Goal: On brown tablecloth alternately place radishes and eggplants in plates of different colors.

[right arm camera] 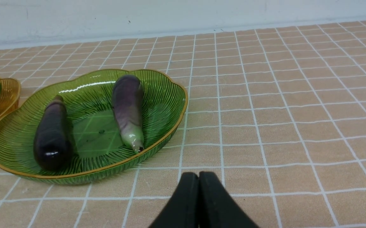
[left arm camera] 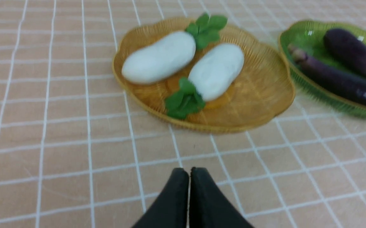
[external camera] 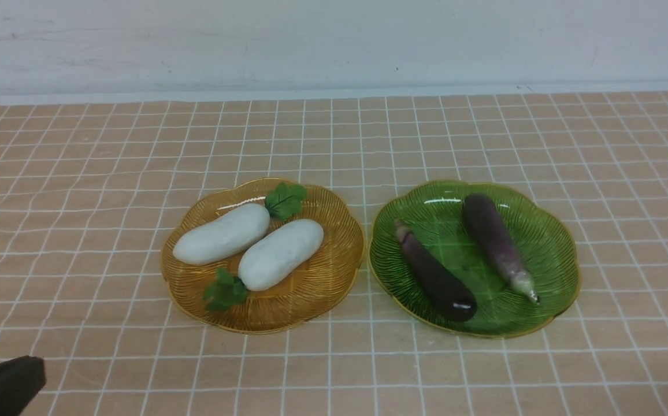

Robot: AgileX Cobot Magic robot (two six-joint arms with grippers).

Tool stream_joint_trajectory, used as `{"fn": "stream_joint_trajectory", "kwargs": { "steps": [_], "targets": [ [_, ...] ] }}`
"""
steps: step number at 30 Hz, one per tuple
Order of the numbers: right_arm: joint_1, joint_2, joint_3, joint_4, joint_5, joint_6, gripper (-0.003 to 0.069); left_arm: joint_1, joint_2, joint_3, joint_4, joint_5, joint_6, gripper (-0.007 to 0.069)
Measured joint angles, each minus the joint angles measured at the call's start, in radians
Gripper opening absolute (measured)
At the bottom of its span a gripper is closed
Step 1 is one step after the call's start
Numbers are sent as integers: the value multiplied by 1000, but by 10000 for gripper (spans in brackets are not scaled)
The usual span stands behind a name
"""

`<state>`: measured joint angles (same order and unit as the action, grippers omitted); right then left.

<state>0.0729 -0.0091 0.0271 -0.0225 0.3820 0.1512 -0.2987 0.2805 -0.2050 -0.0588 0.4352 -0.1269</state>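
The brown tablecloth (external camera: 80,231) covers my whole counter, its thin white lines running in a grid out to the pale wall (external camera: 334,40) at the far edge.

On it, near the middle, sit the two plates, side by side with their scalloped rims almost touching. The amber-orange plate (external camera: 334,271) is on the left, the green plate (external camera: 553,254) on the right.

Both radishes lie in the amber-orange plate, slanted and parallel, just beside each other. The left radish (external camera: 221,234) has its green leaves at the far right end; the right radish (external camera: 281,254) has its leaves at the near left end.

Both eggplants lie in the green plate, apart from each other and angled. The left eggplant (external camera: 435,274) is dark all along, its rounded end toward me. The right eggplant (external camera: 496,237) fades pale at its stem end, which points near and right, close to the rim.

My left pincer (left arm camera: 189,172) hangs over bare cloth on the near side of the amber-orange plate, fingers pressed together and holding nothing. My right pincer (right arm camera: 198,177) hangs over bare cloth near the green plate's right side, its fingers likewise together and empty.
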Motion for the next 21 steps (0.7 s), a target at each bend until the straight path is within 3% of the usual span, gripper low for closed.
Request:
{"fn": "stream_joint_trajectory", "kwargs": {
  "steps": [8,13,21],
  "targets": [
    [0,0,0,0,0,0,-17,27,-49,10,45,-9,1,-3],
    [0,0,0,0,0,0,-17,125,-172,82,69,-41,24,-3],
    [0,0,0,0,0,0,-17,202,-289,229,73,-56,48,-3]
  ]
}}
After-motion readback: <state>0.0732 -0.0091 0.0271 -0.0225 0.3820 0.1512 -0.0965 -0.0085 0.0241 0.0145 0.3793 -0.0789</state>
